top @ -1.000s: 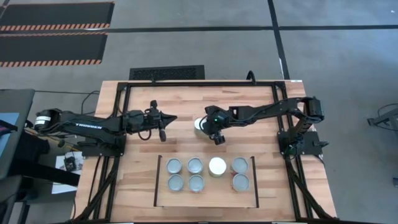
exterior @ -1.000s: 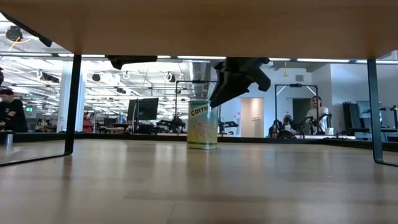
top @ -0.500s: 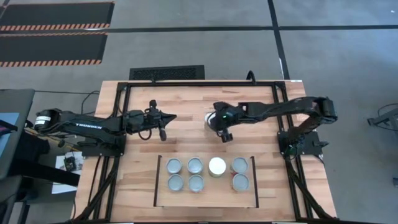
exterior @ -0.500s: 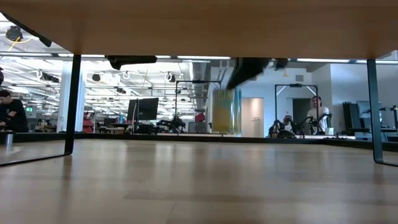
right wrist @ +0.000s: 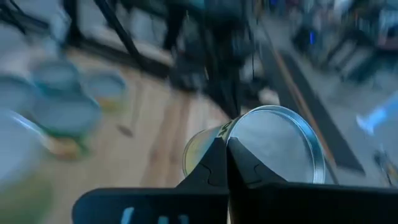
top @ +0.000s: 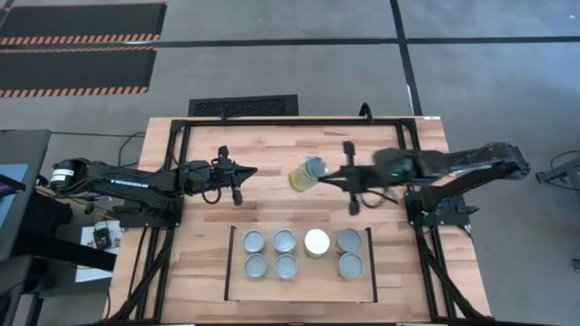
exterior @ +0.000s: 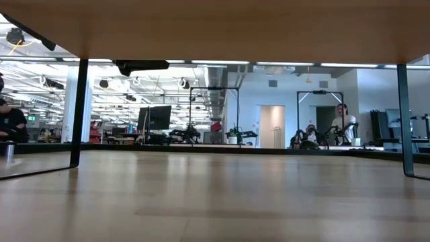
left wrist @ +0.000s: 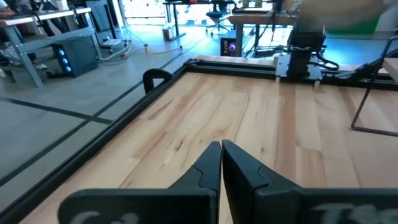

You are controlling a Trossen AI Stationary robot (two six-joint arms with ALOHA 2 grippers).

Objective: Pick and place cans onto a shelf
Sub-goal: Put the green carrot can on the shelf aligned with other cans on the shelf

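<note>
One big wooden table (top: 199, 272) holds the shelf (top: 317, 266), which has seven cans (top: 285, 240) on it and one gap in the front row. The eighth can (top: 308, 174), yellow-green, is held tilted in the tips of my right gripper (right wrist: 227, 149). My right fingers are pressed together with the can's thin rim between them. My left gripper (top: 237, 179) is closed too and waits nearby. I think the can is light, hard, smooth and rolls easily, so I should keep hold of its rim.
</note>
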